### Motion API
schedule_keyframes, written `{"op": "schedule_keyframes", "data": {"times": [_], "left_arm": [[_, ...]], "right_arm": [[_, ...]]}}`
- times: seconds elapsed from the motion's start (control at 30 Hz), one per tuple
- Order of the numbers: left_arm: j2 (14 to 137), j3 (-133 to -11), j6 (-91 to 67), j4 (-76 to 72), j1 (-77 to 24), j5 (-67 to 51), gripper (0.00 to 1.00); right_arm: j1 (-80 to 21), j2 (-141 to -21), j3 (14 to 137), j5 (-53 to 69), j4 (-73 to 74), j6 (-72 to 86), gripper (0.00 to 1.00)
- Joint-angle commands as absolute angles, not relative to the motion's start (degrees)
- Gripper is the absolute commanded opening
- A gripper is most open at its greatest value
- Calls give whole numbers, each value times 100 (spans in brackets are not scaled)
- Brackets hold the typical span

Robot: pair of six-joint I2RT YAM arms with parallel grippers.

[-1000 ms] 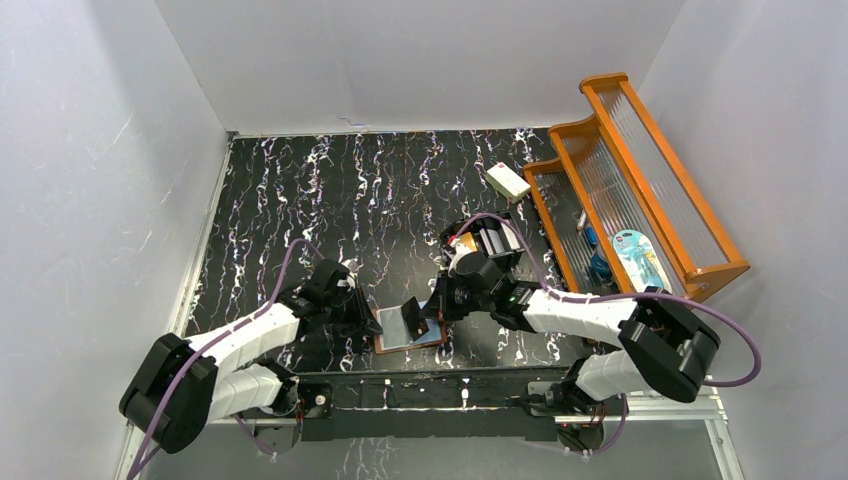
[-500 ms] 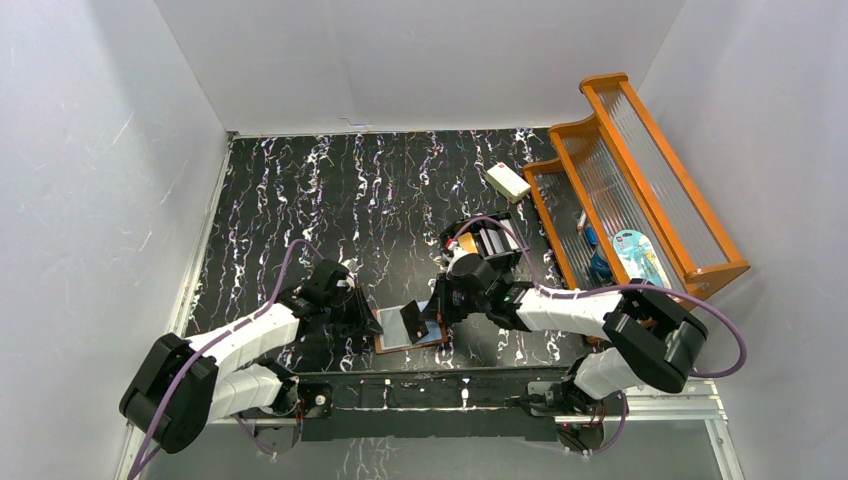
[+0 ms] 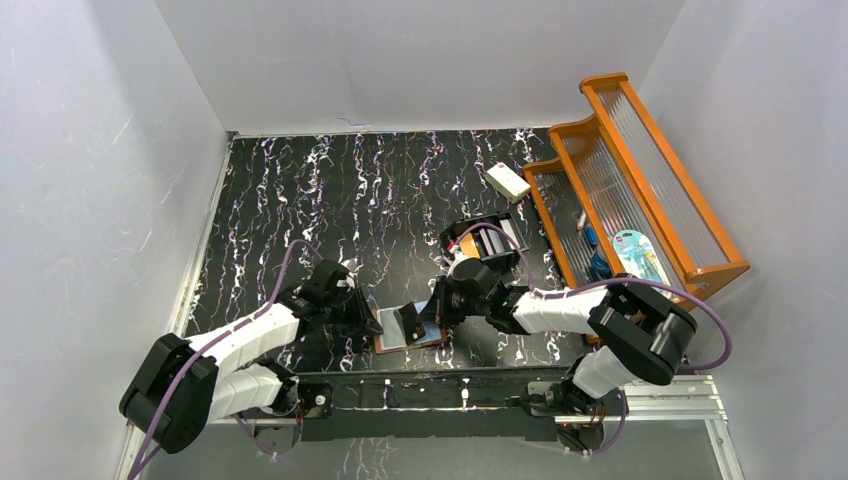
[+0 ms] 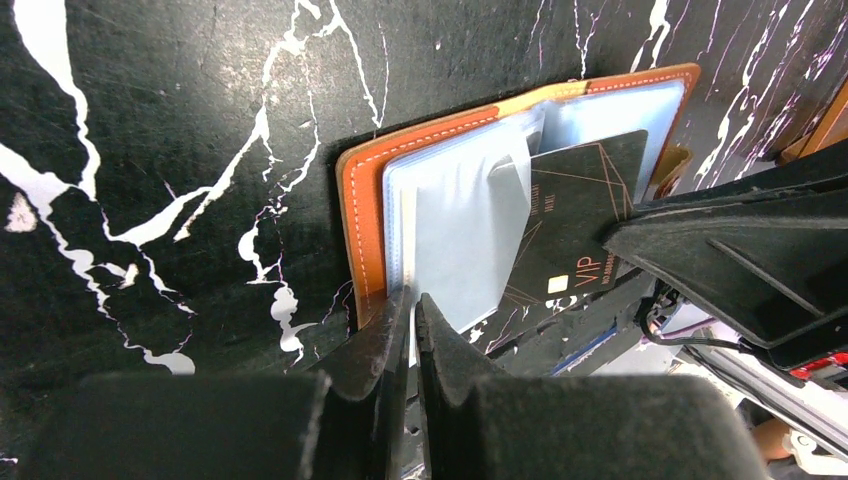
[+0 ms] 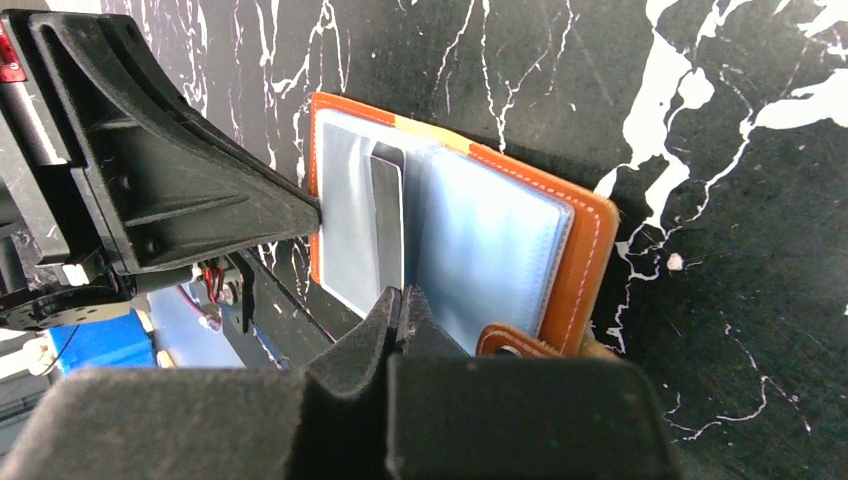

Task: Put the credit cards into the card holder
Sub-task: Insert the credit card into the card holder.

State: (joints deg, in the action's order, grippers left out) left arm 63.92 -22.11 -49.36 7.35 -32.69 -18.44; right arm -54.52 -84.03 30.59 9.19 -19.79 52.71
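Observation:
The brown card holder lies open near the table's front edge, its pale blue-grey slots facing up. In the left wrist view my left gripper is shut on the near edge of a pale sleeve of the card holder. My right gripper is shut on a dark card that stands tilted, its lower edge in the card holder. The card is black with "VIP" on it. From above, the left gripper and right gripper flank the card.
A black compartmented box with more cards stands behind the right gripper. A white block lies further back. An orange wooden rack with small items fills the right side. The holder's snap tab lies by my right fingers.
My right gripper has moved slightly left and down with the dark card, bringing it lower into the open card holder. The left arm has stayed in place.

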Motion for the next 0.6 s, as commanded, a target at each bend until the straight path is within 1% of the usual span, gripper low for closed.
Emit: {"op": "schedule_keyframes", "data": {"times": [0.0, 0.2, 0.33, 0.57], "left_arm": [[6340, -2067, -4969, 967, -3240, -1749, 6], [6256, -1976, -5054, 953, -3242, -1767, 7], [6260, -1884, -5095, 969, -3243, -1758, 6], [6221, -1814, -5224, 959, -3244, -1751, 7]], "right_arm": [[-5538, -8578, 2909, 808, -2453, 5500, 0], [-5774, -8729, 2929, 259, -2595, 5642, 0], [-5774, -8367, 2810, -276, -2376, 5606, 0], [-5774, -8430, 2716, -418, -2531, 5678, 0]]}}
